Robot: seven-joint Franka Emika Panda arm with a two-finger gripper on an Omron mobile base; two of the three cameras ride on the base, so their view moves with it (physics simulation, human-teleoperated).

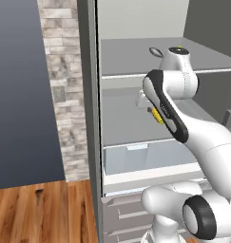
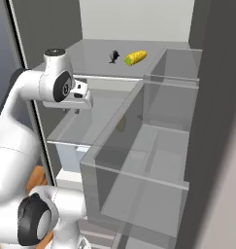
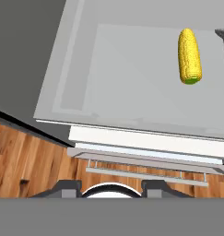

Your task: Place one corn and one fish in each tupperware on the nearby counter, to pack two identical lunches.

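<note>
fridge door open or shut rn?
Open. The fridge interior is exposed: corn and a fish lie on its top shelf, and another corn lies on a shelf.

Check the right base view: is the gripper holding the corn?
No; the corn lies on the upper fridge shelf beside a fish.

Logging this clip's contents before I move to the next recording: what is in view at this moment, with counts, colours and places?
corn: two seen, yellow; one on the top fridge shelf, one on the shelf below, under the hand camera.
fish: two, dark grey, one beside each corn.
fridge shelves: grey, stacked, inside the open fridge.
door bins: clear grey, on the open door at right.
wood floor: brown, lower left.
brick wall strip: pale grey, left of fridge.
hand: one, white, over the second shelf; fingers hard to read.
</note>
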